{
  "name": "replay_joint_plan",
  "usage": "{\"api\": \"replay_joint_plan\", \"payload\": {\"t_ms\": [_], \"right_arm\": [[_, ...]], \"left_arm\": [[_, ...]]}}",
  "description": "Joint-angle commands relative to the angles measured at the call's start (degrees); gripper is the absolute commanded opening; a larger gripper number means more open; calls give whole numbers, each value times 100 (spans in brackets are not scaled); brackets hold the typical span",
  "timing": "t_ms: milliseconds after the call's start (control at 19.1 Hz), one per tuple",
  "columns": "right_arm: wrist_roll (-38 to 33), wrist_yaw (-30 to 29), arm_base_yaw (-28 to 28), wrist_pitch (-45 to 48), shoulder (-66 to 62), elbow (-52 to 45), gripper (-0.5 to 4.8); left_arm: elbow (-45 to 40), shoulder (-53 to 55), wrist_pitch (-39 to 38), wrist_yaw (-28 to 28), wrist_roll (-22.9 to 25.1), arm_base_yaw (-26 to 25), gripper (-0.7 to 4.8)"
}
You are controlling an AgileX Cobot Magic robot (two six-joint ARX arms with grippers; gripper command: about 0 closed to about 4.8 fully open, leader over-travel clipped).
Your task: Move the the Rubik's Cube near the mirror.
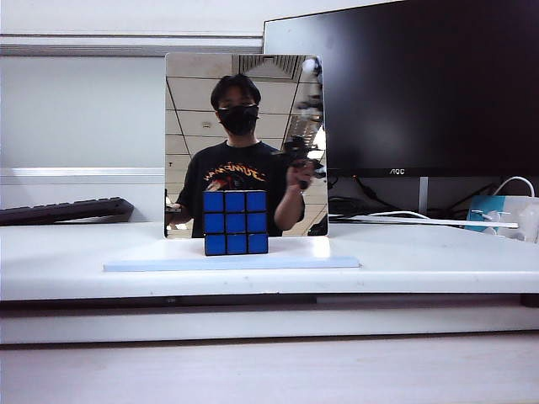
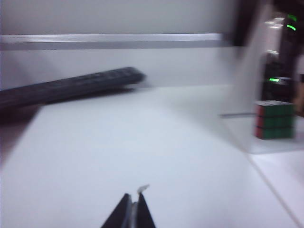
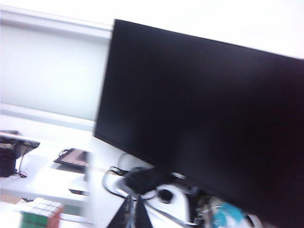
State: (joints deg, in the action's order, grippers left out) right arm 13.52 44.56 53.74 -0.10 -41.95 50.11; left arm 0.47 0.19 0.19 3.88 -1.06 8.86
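Note:
The Rubik's Cube (image 1: 235, 223) stands with its blue face to the front on the pale base plate (image 1: 152, 263) of the mirror (image 1: 244, 101), a little in front of the glass. In the left wrist view the cube (image 2: 274, 119) shows green and red faces far off to the side, with my left gripper (image 2: 135, 198) shut and empty over bare white table. My right gripper (image 3: 132, 202) is also shut on nothing, held up facing the black monitor (image 3: 204, 109), and the cube (image 3: 40, 213) sits low and off to one side. Neither arm appears directly in the exterior view.
A black AOC monitor (image 1: 421, 84) stands behind the mirror on the right, with cables and a blue-white box (image 1: 501, 215) below it. A black keyboard (image 1: 63, 210) lies at the back left. The mirror reflects a masked person.

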Motion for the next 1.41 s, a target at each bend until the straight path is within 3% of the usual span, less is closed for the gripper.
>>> {"api": "replay_joint_plan", "payload": {"t_ms": [52, 209, 261, 418, 679, 1097, 1202, 1359, 1411], "right_arm": [[-345, -1255, -743, -509, 898, -343, -1], [-522, -2549, -1648, -922, 1810, -811, -1], [-638, -2673, -1873, -1038, 1980, -960, -1], [-745, -2660, -2162, -1622, 2168, -1097, 0], [-745, -2669, -2186, -2592, 2264, -1099, 0], [-826, -2800, -2345, -2833, 2461, -1126, 0], [-986, -3467, -2743, -2374, 2955, -1521, 0], [-929, -3364, -3506, -549, 3845, -3034, 0], [-955, -3593, -3753, -74, 4054, -3508, 0]], "left_arm": [[7, 2, 52, -11, 22, -492, 22], [7, 2, 50, -7, 22, -717, 22], [7, 2, 50, -9, 22, -717, 22], [7, 2, 50, -9, 22, -717, 22], [7, 2, 50, -9, 22, -717, 22], [7, 2, 50, -7, 22, -717, 22], [7, 2, 50, -7, 22, -717, 22], [7, 2, 50, -7, 22, -717, 22], [7, 2, 50, -9, 22, -717, 22]]}}
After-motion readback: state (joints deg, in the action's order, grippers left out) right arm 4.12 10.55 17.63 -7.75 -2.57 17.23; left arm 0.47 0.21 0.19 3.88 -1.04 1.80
